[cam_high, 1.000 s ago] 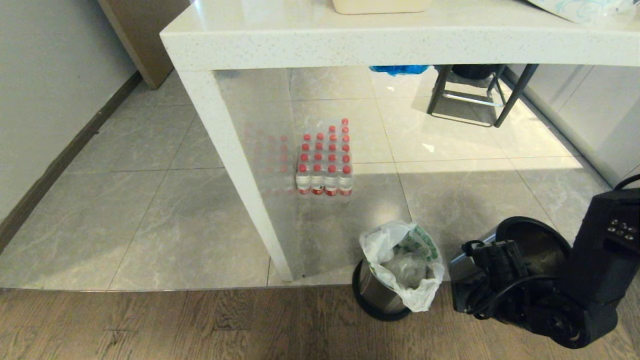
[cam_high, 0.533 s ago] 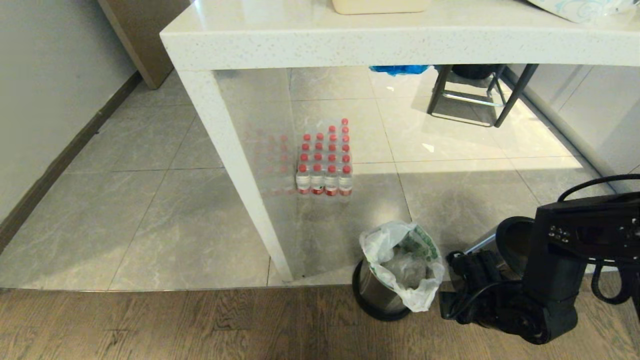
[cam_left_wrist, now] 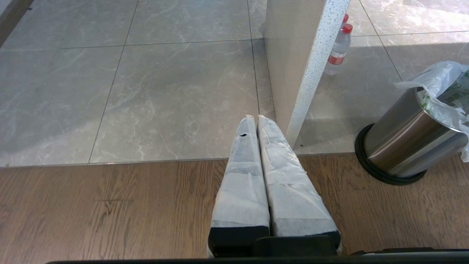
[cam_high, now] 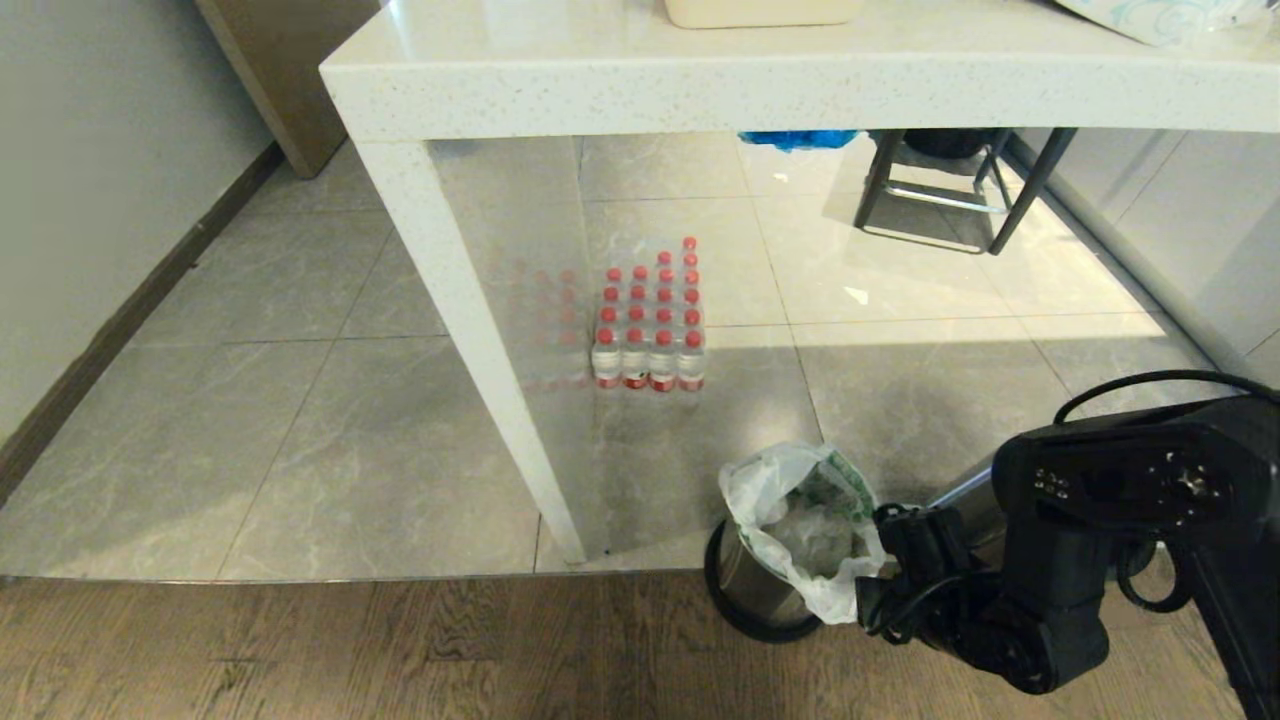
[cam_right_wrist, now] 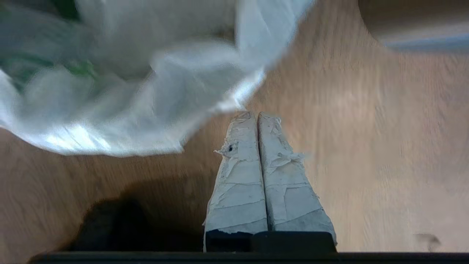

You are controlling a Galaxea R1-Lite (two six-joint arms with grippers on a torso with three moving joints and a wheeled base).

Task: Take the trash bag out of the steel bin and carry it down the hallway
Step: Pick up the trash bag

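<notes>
Trash bag (cam_high: 805,525): thin, crinkly, probably light and slippery; lines steel bin (cam_high: 745,590) on floor beside desk (cam_high: 470,330) leg. Best taken at draped rim. Right end effector (cam_right_wrist: 255,116) pressed together, empty, just beside bag. Left end effector (cam_left_wrist: 254,119) together, parked.

The head view looks forward and down from above onto a white table (cam_high: 700,75), grey floor tiles and a wood strip nearest the robot. The left wrist view sits low behind its own fingers (cam_left_wrist: 269,176), facing slantwise down at the floor and the foot of the table leg (cam_left_wrist: 304,73). The right wrist view looks nearly straight down, very close, blurred, at wood floor beside the trash bag (cam_right_wrist: 121,84). All three views share the bag; the head and left wrist views also share the steel bin (cam_left_wrist: 406,146).
</notes>
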